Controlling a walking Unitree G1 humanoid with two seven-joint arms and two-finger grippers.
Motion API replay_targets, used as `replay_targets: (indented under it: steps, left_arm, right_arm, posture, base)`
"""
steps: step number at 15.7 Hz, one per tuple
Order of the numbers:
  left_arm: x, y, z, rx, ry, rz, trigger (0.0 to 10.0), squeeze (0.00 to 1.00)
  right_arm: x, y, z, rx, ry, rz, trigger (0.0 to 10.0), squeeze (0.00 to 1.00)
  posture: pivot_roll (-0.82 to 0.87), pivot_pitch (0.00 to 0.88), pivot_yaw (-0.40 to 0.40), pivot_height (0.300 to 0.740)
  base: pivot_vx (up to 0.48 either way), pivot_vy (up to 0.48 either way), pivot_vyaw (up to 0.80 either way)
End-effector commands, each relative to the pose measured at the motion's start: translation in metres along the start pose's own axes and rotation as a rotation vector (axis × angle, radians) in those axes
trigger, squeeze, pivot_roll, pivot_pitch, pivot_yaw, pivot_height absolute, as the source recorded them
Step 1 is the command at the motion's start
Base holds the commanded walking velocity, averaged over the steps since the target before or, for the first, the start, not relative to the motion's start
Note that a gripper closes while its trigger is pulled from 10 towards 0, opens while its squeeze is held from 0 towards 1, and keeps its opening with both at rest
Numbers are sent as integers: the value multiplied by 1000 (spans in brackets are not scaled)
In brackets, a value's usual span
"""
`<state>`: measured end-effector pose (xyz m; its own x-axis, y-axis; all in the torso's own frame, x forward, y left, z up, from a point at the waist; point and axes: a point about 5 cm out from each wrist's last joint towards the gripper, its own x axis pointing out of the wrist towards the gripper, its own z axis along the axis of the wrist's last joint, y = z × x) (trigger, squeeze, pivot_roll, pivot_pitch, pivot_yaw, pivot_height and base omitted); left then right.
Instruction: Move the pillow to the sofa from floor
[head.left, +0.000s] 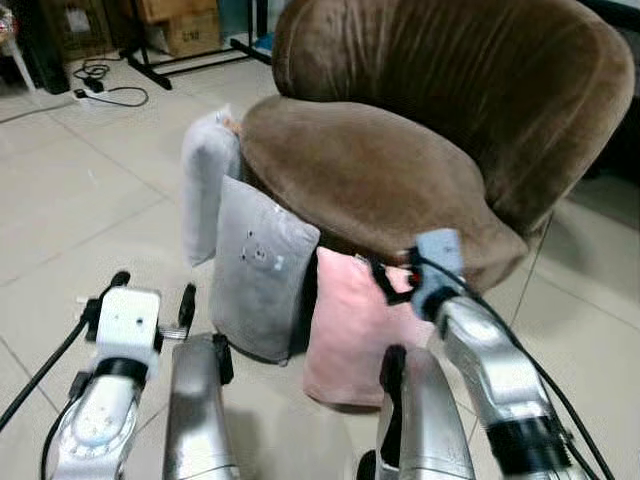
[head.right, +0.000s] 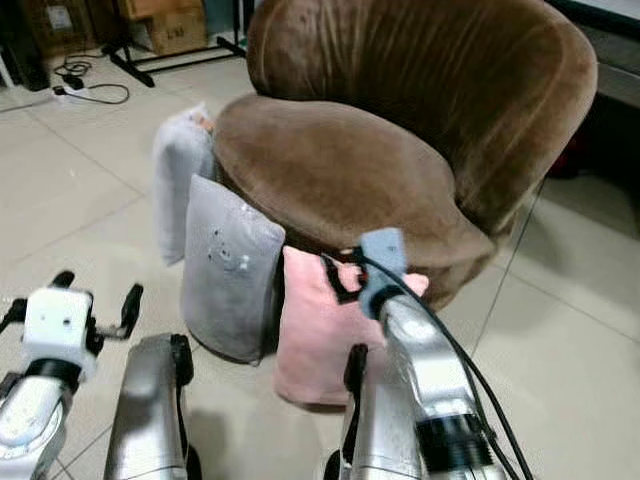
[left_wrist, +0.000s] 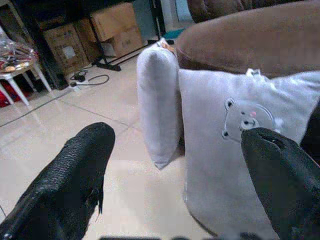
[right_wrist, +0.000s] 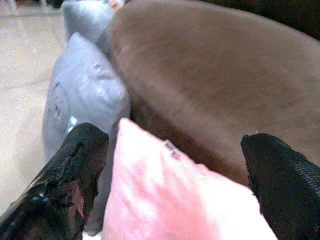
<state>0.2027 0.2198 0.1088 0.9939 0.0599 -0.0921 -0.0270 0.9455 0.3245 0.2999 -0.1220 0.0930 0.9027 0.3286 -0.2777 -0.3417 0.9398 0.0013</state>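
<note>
Beside the pink pillow (head.left: 352, 325) lean 2 grey pillows (head.left: 258, 268); right hand (right_wrist: 175, 165) spread above it.

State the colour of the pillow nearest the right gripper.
Pink pillow; clearest in the right wrist view.

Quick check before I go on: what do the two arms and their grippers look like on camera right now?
Both arms are silver metal with black joints and black cables along them. The left gripper has a white boxy wrist block with small dots, and two long black fingers. The right gripper has a pale blue-grey wrist block with a black cable looping off it. Up close, the fingers are black, rounded and finely textured.
</note>
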Motion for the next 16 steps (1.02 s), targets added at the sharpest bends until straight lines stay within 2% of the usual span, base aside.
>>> replay_targets:
  steps: [1, 2, 4, 5, 8, 9, 10, 11, 12, 14, 16]
  left_arm:
    - [0, -1, 8, 19, -28, -22, 10000, 631]
    - [0, 0, 10, 10, -36, -42, 10000, 635]
    - [2, -4, 15, 4, -42, -124, 10000, 639]
    - [4, -10, 18, 12, -47, -195, 10000, 643]
    - [5, -13, 24, -6, -62, -262, 10000, 643]
    - [5, -15, 28, 0, -73, -307, 10000, 639]
    - [6, -15, 30, 5, -78, -322, 10000, 639]
    - [9, -15, 34, 14, -88, -354, 10000, 643]
    - [11, -15, 36, 20, -94, -370, 10000, 639]
    - [12, -17, 39, 28, -90, -403, 10000, 639]
    - [7, -25, 40, 44, -78, -478, 10000, 639]
  right_arm:
    - [4, -1, 4, -33, -9, 3, 10000, 1000]
    - [12, 1, 5, -45, 4, 16, 10000, 1000]
    - [27, 8, 8, -136, 32, 76, 10000, 1000]
    - [40, 12, 12, -212, 45, 109, 10000, 1000]
    - [54, 14, 14, -286, 106, 130, 10000, 1000]
    - [61, 9, 9, -388, 172, 106, 10000, 1000]
    - [63, 7, 6, -421, 203, 92, 10000, 1000]
    - [65, 4, 0, -517, 267, 88, 10000, 1000]
    - [66, 1, -2, -568, 293, 82, 10000, 1000]
    - [66, -1, -4, -578, 311, 66, 10000, 1000]
    - [67, 0, -8, -627, 331, 39, 10000, 1000]
  posture:
    - [40, 0, -111, 423]
    - [49, 0, -117, 423]
    - [51, 0, -113, 423]
    - [47, 0, -107, 423]
    - [41, 0, -107, 423]
    - [45, 23, -115, 423]
    - [49, 37, -120, 423]
    - [56, 69, -132, 423]
    - [61, 87, -140, 423]
    - [75, 128, -152, 423]
    - [91, 168, -155, 423]
  base:
    - [0, 0, 0]
    - [0, 0, 0]
    - [0, 0, 0]
    - [0, 0, 0]
    - [0, 0, 0]
    - [0, 0, 0]
    - [0, 0, 0]
    - [0, 0, 0]
    - [0, 0, 0]
    - [0, 0, 0]
    - [0, 0, 0]
